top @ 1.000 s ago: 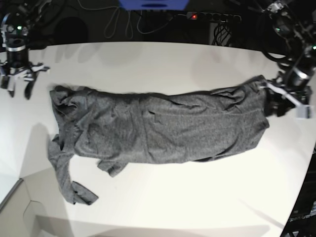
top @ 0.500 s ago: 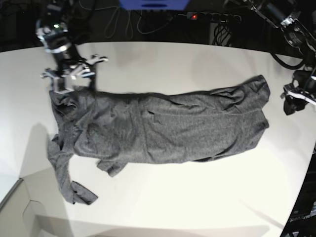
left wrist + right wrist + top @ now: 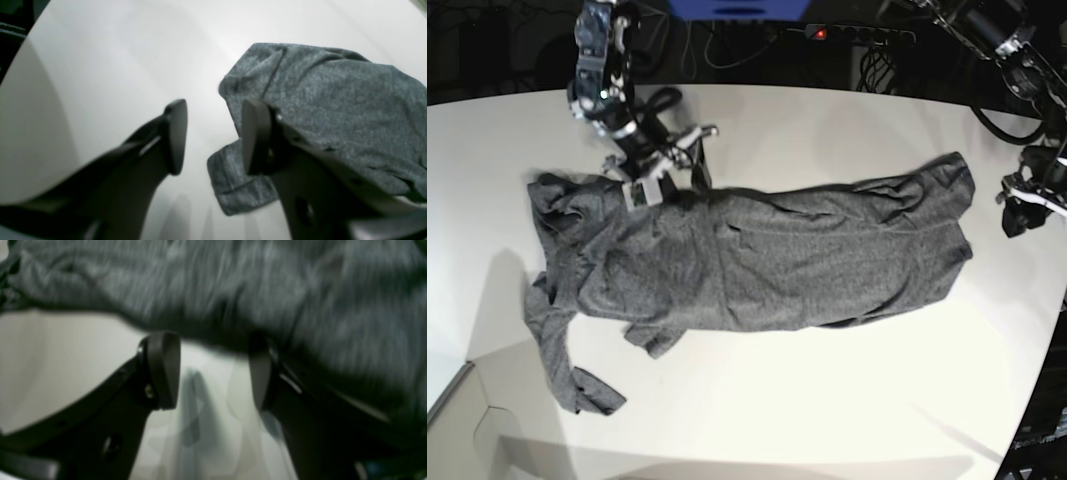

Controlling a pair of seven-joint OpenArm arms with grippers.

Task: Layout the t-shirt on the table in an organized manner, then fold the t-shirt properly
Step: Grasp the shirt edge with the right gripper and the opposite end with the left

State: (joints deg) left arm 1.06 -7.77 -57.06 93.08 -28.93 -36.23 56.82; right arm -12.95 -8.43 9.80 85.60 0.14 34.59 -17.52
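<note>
Two arms work the scene. From the base view, the t-shirt [image 3: 747,265] lies stretched across the table [image 3: 827,400], bunched at one end. The right pincer [image 3: 667,165] has swung in from the table's corner to the shirt's far edge, so a fresh grab looks near. Left wrist: the left pincer [image 3: 213,136], spread and empty, has let go of the hem. Right wrist: prongs apart, nothing pinched, cloth just ahead.
</note>
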